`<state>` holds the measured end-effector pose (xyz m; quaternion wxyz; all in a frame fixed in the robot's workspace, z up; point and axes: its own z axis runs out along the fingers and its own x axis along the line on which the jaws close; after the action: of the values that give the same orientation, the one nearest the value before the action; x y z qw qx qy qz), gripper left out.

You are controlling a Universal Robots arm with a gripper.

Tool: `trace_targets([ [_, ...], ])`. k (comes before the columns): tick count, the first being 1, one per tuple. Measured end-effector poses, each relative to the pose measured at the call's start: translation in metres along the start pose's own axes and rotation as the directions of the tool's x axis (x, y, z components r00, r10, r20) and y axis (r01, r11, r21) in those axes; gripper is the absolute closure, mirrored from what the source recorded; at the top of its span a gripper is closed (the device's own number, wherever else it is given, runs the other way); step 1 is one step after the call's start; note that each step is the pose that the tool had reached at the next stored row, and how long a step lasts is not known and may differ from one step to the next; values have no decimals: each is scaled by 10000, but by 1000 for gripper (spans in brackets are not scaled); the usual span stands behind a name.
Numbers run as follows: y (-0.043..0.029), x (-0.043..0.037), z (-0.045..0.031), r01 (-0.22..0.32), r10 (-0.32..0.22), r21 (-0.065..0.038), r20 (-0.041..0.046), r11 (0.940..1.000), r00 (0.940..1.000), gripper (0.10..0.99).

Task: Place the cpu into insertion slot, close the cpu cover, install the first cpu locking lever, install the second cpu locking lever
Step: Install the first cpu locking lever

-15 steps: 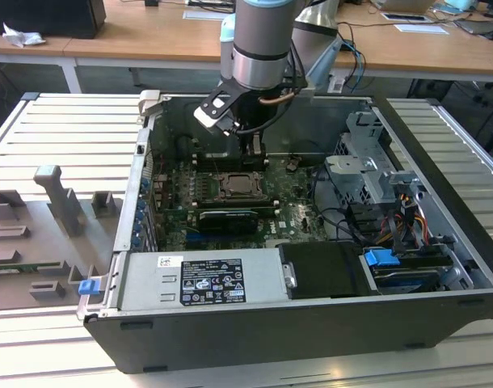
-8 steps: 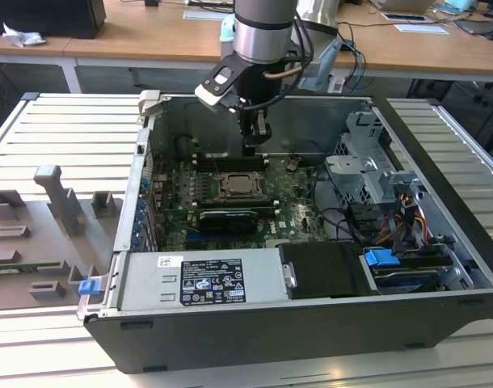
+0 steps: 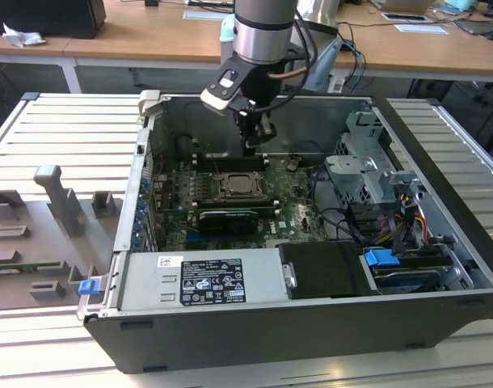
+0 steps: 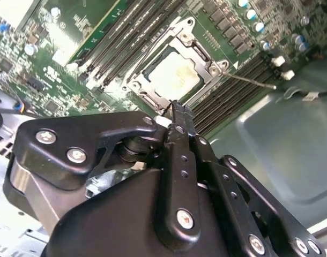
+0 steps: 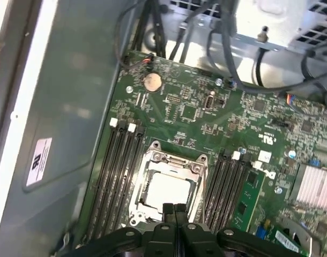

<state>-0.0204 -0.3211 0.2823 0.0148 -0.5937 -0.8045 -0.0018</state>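
Computer case (image 3: 230,339): open, lying on the slatted tabletop (image 3: 69,129).
End effector (image 3: 257,144): fingers pressed together, holding nothing, poised above the slot's edge.
Insertion slot (image 3: 226,192): mid-board, between memory slots.
Cpu cover (image 5: 177,162): flat around the chip.
Cpu (image 4: 174,77): seated in the slot.

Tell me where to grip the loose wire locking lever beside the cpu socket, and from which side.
Grip the locking lever near its free bent end, out over the memory slots, probably from above with the jaws across the wire. It is a thin rod anchored at the corner of the insertion slot, so the far end offers most leverage and room.
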Motion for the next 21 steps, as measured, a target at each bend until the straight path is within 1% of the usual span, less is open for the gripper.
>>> trace_targets([
  [3, 0, 0, 1, 455, -455, 12, 7, 9990, 9990, 980],
  [4, 0, 0, 1, 744, -744, 19, 10, 9972, 9972, 980],
  [6, 0, 0, 2, 1098, -1098, 28, 14, 9940, 9940, 980],
  [8, 0, 0, 3, 1487, -1487, 40, 19, 9889, 9889, 980],
  [10, 0, 0, 4, 2083, -2083, 56, 25, 9781, 9781, 980],
  [11, 0, 0, 5, 2262, -2262, 60, 28, 9741, 9741, 980],
  [12, 0, 0, 6, 2599, -2599, 69, 31, 9656, 9656, 980],
  [13, 1, 0, 6, 2774, -2775, 74, 33, 9607, 9607, 980],
  [14, 2, -1, 6, 3067, -3067, 83, 34, 9518, 9518, 980],
  [18, 6, -2, 8, 3675, -3675, 101, 37, 9300, 9300, 980],
  [20, 8, -3, 9, 4126, -4127, 116, 37, 9108, 9109, 980],
  [21, 8, -3, 9, 4209, -4210, 118, 38, 9070, 9071, 980],
])
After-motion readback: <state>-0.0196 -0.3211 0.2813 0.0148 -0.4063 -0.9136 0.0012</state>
